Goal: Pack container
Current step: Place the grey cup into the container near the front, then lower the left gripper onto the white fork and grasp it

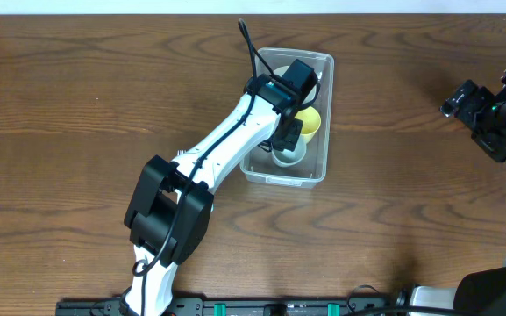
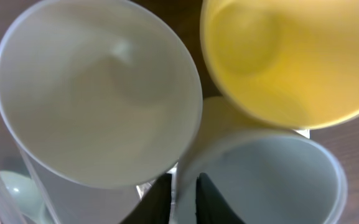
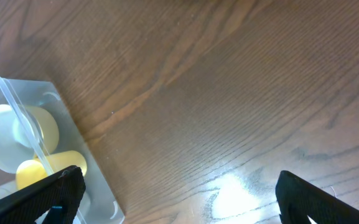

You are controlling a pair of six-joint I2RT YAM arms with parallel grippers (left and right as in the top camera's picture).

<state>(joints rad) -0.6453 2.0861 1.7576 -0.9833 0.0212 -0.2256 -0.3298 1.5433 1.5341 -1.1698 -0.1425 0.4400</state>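
Left gripper [image 2: 183, 199] sits inside the clear container [image 1: 321, 171] at mid-tabletop [image 1: 77, 105], opening at a pale cup's [image 2: 260, 180] rim beside a yellow cup [image 2: 291, 56], while the right gripper [image 3: 179, 196] hovers spread apart, well away.

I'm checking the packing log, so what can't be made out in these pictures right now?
Overhead: the left arm covers much of the container, so its cup count is unclear.
Left wrist: the left gripper is cut by the bottom edge; whether it pinches the grey cup is unclear.
Right wrist: the container is cut by the left edge, contents blurred.
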